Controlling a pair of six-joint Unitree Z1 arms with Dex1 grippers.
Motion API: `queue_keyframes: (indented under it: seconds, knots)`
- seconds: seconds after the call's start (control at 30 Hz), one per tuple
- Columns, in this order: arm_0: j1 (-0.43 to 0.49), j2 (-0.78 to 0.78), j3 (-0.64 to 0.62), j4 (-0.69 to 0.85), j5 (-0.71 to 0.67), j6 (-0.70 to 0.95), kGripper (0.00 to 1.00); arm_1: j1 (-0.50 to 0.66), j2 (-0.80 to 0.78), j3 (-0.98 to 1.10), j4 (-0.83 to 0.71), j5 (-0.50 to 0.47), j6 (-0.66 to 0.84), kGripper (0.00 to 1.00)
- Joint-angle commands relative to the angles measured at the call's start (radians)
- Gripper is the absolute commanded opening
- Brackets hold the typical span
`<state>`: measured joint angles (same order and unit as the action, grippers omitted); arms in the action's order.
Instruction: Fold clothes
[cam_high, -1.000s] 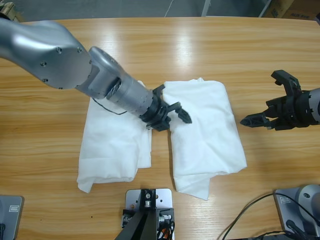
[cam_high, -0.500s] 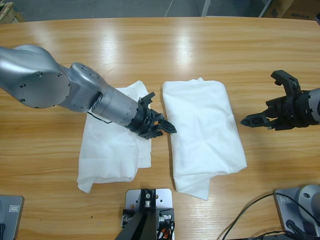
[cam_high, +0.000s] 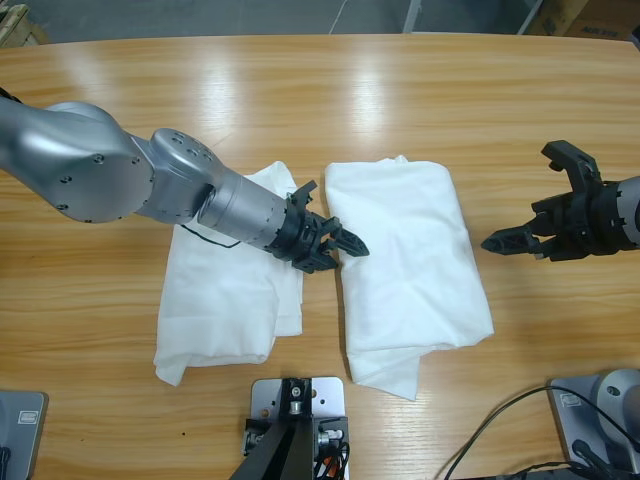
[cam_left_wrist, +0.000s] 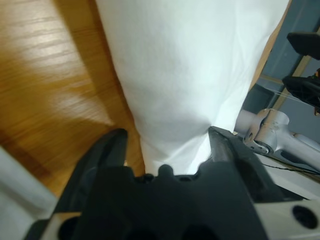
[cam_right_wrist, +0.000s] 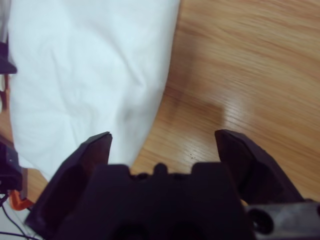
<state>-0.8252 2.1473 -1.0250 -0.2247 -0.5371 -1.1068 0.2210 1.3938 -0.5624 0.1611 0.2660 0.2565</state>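
Two folded white clothes lie side by side on the wooden table. The left garment (cam_high: 225, 295) sits partly under my left arm. The larger right garment (cam_high: 415, 255) fills the upper part of the left wrist view (cam_left_wrist: 190, 65) and the left side of the right wrist view (cam_right_wrist: 85, 75). My left gripper (cam_high: 338, 243) is open at the gap between the two garments, by the right garment's left edge. In its wrist view the gripper (cam_left_wrist: 170, 142) has white cloth showing between the jaws. My right gripper (cam_high: 518, 232) is open over bare wood right of the clothes, and in its own view (cam_right_wrist: 162, 140) holds nothing.
Bare table (cam_high: 400, 100) stretches behind the clothes and to the right, up to the right gripper. A black cable (cam_high: 500, 420) curls at the front right edge. The right arm's silver links (cam_left_wrist: 280, 135) show at the right of the left wrist view.
My left gripper pulled back leftward off the right garment, then edged slightly right again to that garment's left edge. The right arm and both garments stayed still.
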Motion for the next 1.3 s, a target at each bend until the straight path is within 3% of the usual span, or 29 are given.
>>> queue_keyframes:
  seconds: [0.03,0.53,0.57,0.6,0.77,0.87,0.93,1.0,1.03,1.07,1.1,1.3]
  knots:
    - [-0.034,0.075,-0.01,-0.015,0.068,-0.068,0.318,-0.015,0.02,0.029,-0.009,-0.005,-0.022,0.839]
    - [-0.034,0.083,-0.044,-0.008,0.058,-0.073,0.272,-0.015,0.026,0.027,-0.008,-0.002,-0.028,0.839]
    - [-0.034,0.084,-0.051,0.006,0.058,-0.072,0.188,-0.015,0.028,0.029,-0.008,-0.002,-0.028,0.837]
    - [-0.034,0.089,-0.058,0.021,0.058,-0.061,0.015,-0.015,0.031,0.03,-0.01,-0.006,-0.027,0.826]
    - [-0.065,0.095,-0.093,0.091,0.081,0.004,0.0,-0.015,0.024,0.043,-0.029,-0.007,-0.023,0.793]
    - [-0.071,0.092,-0.11,0.134,0.085,0.012,0.0,-0.015,0.012,0.048,-0.031,-0.007,-0.023,0.753]
    - [-0.071,0.085,-0.074,0.155,0.093,0.018,0.0,-0.015,0.011,0.053,-0.034,-0.009,-0.025,0.632]
    - [-0.071,0.084,-0.049,0.132,0.093,0.025,0.0,-0.015,0.022,0.063,-0.049,-0.01,-0.005,0.6]
    - [-0.071,0.085,-0.051,0.13,0.092,0.028,0.0,-0.019,0.021,0.068,-0.054,-0.01,0.029,0.607]
    - [-0.071,0.086,-0.052,0.13,0.092,0.028,0.0,-0.037,0.018,0.069,-0.054,-0.007,0.087,0.688]
    - [-0.071,0.087,-0.051,0.13,0.091,0.028,0.0,-0.073,0.021,0.068,-0.052,0.026,0.14,0.834]
    - [-0.068,0.09,-0.053,0.129,0.085,0.028,0.0,-0.233,0.112,0.122,-0.121,0.273,0.187,0.862]
